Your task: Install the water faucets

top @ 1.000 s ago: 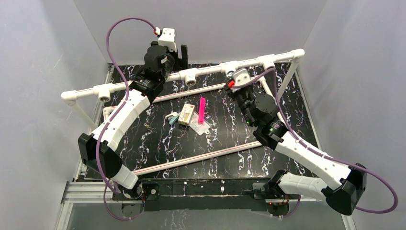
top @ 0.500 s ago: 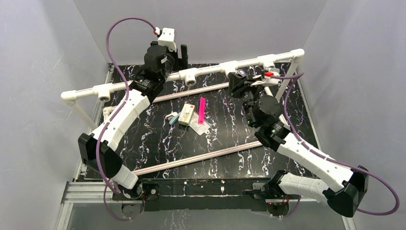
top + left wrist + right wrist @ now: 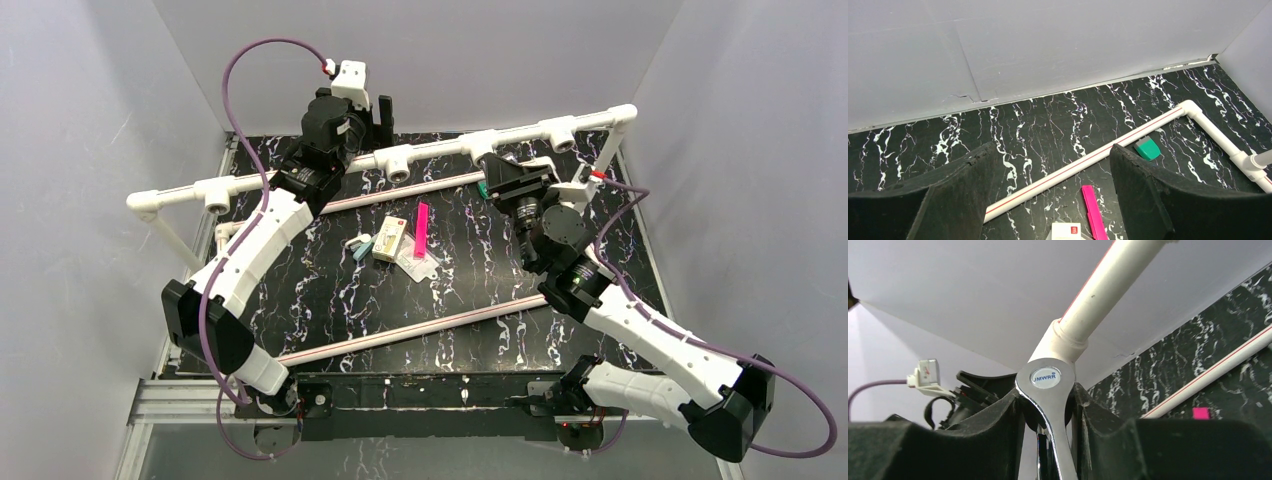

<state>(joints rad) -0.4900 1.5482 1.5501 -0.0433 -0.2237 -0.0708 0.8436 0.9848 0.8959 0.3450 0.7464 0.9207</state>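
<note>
My right claw (image 3: 1046, 407) is clamped on the faucet (image 3: 1053, 440), near the worktop's far edge, right of middle. Its shiny chrome lever runs lengthwise back toward my wrist, with the round JMWRR badge end right at the white pipe tee (image 3: 1060, 340) straight ahead. My left claw (image 3: 1053, 147) hangs spread and empty, well apart.

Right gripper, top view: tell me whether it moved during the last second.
Yes. The right gripper, shut on the faucet, rolled at the white pipe rail: its wrist camera swung rightward along the rail.
</note>
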